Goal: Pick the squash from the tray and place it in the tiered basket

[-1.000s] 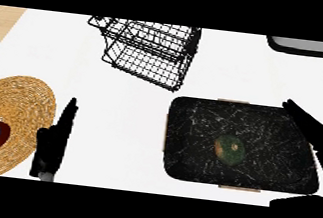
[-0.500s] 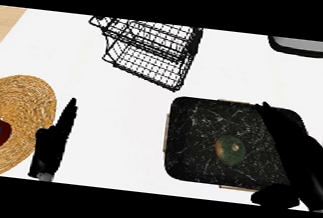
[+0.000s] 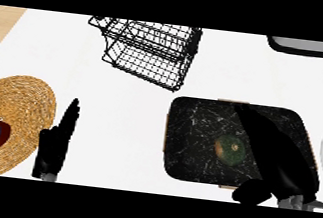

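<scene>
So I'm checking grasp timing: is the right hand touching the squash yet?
Cannot tell. In the head view the right hand overlaps the squash's right edge from above, hiding any contact or gap.

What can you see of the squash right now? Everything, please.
The squash is a small rounded dark green thing with a paler orange-brown patch on its left side. It lies on the dark, marbled tray, slightly left of the tray's middle. The right hand reaches over the tray with straight fingers and covers the squash's right edge, so its full outline is hidden. Whether the hand touches it cannot be told. It is not yet lifted and lies far from the wire tiered basket.
</scene>
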Motion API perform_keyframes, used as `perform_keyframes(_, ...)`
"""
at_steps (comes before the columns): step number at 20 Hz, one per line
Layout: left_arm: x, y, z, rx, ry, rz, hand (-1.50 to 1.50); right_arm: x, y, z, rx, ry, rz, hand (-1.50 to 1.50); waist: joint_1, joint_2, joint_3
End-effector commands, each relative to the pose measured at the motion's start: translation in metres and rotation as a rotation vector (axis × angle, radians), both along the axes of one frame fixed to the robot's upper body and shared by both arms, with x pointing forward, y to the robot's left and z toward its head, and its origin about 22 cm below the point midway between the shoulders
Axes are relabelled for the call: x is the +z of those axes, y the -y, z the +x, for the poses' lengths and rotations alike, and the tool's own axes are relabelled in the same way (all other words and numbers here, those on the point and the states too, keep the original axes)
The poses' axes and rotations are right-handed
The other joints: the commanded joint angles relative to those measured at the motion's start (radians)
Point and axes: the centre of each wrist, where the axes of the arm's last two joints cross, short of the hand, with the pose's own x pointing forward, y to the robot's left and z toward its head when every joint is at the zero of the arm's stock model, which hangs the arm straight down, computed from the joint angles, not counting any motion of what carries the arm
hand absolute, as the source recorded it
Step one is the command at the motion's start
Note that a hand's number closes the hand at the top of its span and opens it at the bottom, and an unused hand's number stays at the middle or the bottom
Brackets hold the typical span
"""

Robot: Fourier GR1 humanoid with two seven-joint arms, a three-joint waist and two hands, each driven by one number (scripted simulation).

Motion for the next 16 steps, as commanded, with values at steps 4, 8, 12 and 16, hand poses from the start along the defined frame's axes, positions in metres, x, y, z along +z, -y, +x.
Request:
perform_keyframes(4,-0.015,-0.008,-0.008,0.004,-0.029,0.004,0.0,-0.017,-0.003,0.0,-0.037,-0.118,-0.103,-1.5,-0.002,0.003,-0.003)
perform_keyframes(8,-0.008,-0.013,-0.001,-0.004,-0.042,-0.008,0.0,-0.02,-0.01,0.024,-0.032,-0.126,-0.113,-1.5,0.001,0.004,-0.003)
perform_keyframes(12,0.004,-0.005,-0.007,0.019,-0.031,0.013,0.0,-0.01,-0.002,0.007,-0.047,-0.149,-0.097,-1.5,-0.002,0.002,-0.003)
perform_keyframes(16,-0.009,-0.018,-0.007,0.001,-0.037,-0.016,0.0,-0.029,-0.005,0.023,-0.03,-0.177,-0.12,-1.5,0.0,0.003,-0.003)
